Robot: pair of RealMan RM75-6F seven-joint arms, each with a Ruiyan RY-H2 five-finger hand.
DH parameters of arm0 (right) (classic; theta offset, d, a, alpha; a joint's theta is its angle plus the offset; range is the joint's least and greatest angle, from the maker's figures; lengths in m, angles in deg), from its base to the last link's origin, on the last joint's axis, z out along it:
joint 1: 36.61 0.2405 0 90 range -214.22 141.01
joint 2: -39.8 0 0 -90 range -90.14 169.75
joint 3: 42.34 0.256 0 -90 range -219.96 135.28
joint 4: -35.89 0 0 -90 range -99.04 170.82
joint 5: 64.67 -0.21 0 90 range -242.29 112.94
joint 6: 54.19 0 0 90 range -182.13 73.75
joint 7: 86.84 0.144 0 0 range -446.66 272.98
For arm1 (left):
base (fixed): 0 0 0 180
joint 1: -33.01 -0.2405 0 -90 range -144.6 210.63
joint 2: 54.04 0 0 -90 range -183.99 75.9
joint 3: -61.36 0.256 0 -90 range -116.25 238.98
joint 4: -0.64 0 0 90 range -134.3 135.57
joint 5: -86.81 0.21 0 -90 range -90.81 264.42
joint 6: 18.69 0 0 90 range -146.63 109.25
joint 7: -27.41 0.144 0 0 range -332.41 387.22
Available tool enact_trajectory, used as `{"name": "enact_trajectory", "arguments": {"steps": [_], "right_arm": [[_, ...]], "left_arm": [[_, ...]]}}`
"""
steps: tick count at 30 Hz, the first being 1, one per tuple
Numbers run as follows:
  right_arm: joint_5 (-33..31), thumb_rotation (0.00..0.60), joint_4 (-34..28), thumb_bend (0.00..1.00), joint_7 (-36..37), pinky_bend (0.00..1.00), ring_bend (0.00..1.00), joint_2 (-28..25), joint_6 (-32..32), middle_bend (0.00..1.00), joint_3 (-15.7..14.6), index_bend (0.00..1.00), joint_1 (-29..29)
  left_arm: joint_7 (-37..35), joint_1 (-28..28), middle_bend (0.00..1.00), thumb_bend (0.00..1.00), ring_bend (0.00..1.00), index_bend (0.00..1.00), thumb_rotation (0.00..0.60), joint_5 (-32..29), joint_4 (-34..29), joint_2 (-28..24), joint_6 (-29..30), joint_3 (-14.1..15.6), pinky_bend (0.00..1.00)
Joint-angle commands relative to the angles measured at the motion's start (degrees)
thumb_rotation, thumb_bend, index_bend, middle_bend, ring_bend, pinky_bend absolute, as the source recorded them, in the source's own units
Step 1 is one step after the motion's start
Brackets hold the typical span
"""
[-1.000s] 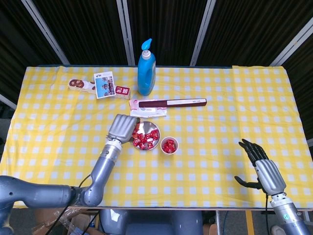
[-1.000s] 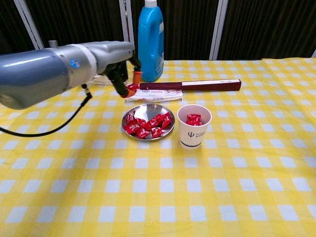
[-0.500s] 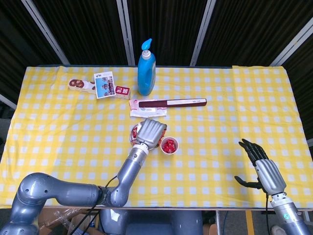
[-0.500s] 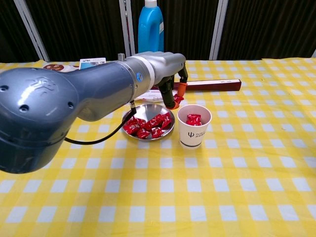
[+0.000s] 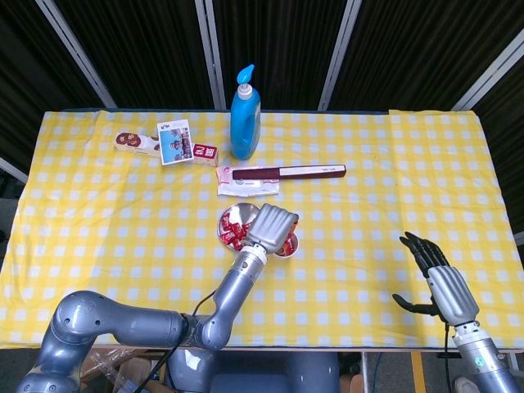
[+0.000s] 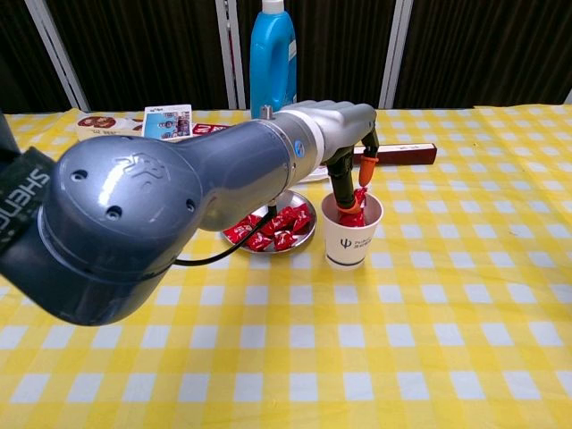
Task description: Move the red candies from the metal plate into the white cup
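left hand | red candy being released from fingertips into white cup | right hand spread, nothing held, well apart

Left hand reaching forward, fingertips parting, right hand open

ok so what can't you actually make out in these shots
- Cup in head view: partly hidden under the left hand; its fill can't be judged there.
- Plate in chest view: left part hidden by the left forearm, so the candies can't be counted.
- Right hand: outside the chest view.
- Print on the cards: too small.
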Motion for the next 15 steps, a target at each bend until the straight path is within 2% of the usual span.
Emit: {"name": "enact_trajectory", "arguments": {"steps": [1, 8, 15], "right_arm": [[0.0, 0.600, 0.0, 0.28, 0.0, 0.00, 0.00, 0.0, 0.0, 0.00, 0.0, 0.00, 0.0], [0.1, 0.600, 0.0, 0.28, 0.1, 0.00, 0.00, -0.1, 0.2, 0.00, 0.0, 0.00, -0.1], [0.1, 0.600, 0.0, 0.28, 0.2, 0.00, 0.00, -0.1, 0.1, 0.00, 0.0, 0.00, 0.0]], "left_arm": [[0.4, 0.1, 0.86, 0.14, 0.96, 0.45, 0.600, -0.3, 0.1, 0.1, 0.1, 0.4, 0.97], [-0.3, -0.7, 0.84, 0.13, 0.95, 0.42, 0.600, -0.4, -0.7, -1.0, 1.2, 0.1, 0.97], [-0.4, -3.3, 0.83, 0.13, 0.95, 0.41, 0.600, -0.9, -3.2, -5.1, 3.0, 1.1, 0.97]]}}
